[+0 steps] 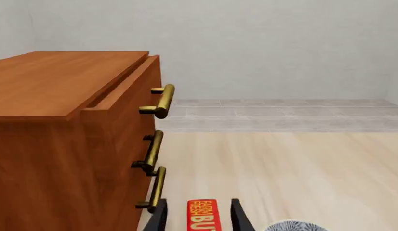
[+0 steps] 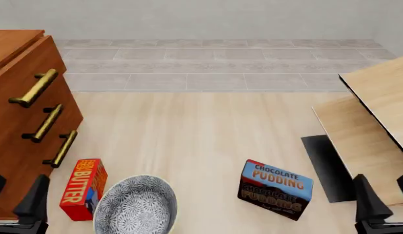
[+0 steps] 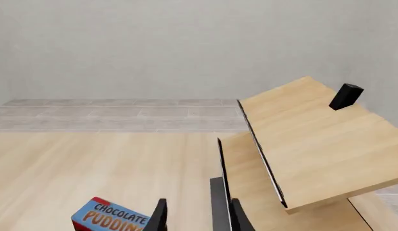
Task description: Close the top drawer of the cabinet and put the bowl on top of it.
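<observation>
Cabinet at nine o'clock, top drawer ajar, awaiting a push; bowl at seven o'clock on table beside butter box; left gripper and right gripper hover, jaws spread, empty.

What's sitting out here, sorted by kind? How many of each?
Cabinets: 1, the cabinet, its top drawer slightly open
Bowls: 1, the bowl
Food boxes: 2, the butter box and the chocolate pudding box
Pale wood furniture: 1
Total: 5
</observation>
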`<state>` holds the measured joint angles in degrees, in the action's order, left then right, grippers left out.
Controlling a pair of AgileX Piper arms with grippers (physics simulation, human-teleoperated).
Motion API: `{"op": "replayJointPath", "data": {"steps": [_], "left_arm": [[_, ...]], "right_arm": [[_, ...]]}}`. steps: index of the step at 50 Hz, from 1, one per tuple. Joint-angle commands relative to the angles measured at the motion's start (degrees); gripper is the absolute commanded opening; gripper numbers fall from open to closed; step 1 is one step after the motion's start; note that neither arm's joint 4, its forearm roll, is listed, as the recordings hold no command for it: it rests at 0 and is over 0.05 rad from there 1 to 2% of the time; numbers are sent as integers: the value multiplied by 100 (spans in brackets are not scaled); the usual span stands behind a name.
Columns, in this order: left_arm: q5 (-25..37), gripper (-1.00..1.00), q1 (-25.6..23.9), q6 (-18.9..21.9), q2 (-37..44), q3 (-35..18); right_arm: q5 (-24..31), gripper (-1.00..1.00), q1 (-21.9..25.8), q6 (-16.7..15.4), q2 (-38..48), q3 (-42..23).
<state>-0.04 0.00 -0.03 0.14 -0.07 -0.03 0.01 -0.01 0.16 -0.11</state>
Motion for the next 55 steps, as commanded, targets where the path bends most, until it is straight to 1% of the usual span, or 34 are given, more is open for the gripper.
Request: {"op": "replayJointPath", "data": {"steps": [1, 21, 25, 26, 27, 28, 30, 32, 33, 34, 35, 36, 37, 39, 40, 41, 43, 48, 51, 53, 55], "left_arm": [[-19, 100, 0, 4, 31, -8], [-118, 100, -27, 2, 152, -26], [-61, 100, -22, 22, 68, 0], [-193, 100, 7, 192, 302, -2], [-133, 100, -40, 212, 164, -14], [-164, 100, 41, 80, 337, -68], [-119, 100, 52, 99, 436, -265], [-156, 100, 71, 59, 558, -316], [-274, 100, 96, 90, 838, -375], [-280, 100, 135, 159, 829, -478], [-290, 100, 193, -31, 849, -521], [-370, 100, 125, -89, 1078, -578], [-343, 100, 123, -61, 1170, -666], [-260, 100, 64, 65, 1283, -840], [-234, 100, 10, 82, 1285, -916], [-199, 100, 31, 10, 1381, -1046], [-168, 100, -39, 72, 1513, -1207], [-108, 100, -106, -30, 1740, -1440], [-136, 100, -105, -83, 2018, -1633], [-156, 100, -179, -92, 2109, -1709], [-185, 100, -151, -157, 2240, -1738]], "right_arm": [[-43, 100, 0, 1, 54, -4], [-134, 100, -1, 0, 138, 4], [-134, 100, -1, 0, 138, 4], [-133, 100, 0, 1, 135, 4], [-134, 100, 0, 0, 138, 4], [-134, 100, 0, 0, 138, 4], [-134, 100, 0, 0, 137, 4], [-134, 100, 0, 0, 137, 4], [-135, 100, 0, 2, 138, 4], [-133, 100, -1, 1, 136, 4], [-134, 100, 0, 0, 138, 4], [-135, 100, 0, 1, 139, 4], [-136, 100, 0, 1, 142, 4], [-134, 100, 0, 0, 137, 4], [-133, 100, -1, 0, 136, 4], [-135, 100, -1, 1, 139, 4], [-134, 100, -1, 1, 137, 4], [-135, 100, 0, 2, 139, 4], [-134, 100, 0, 0, 137, 4], [-134, 100, -1, 1, 137, 4], [-134, 100, -1, 1, 137, 4]]}}
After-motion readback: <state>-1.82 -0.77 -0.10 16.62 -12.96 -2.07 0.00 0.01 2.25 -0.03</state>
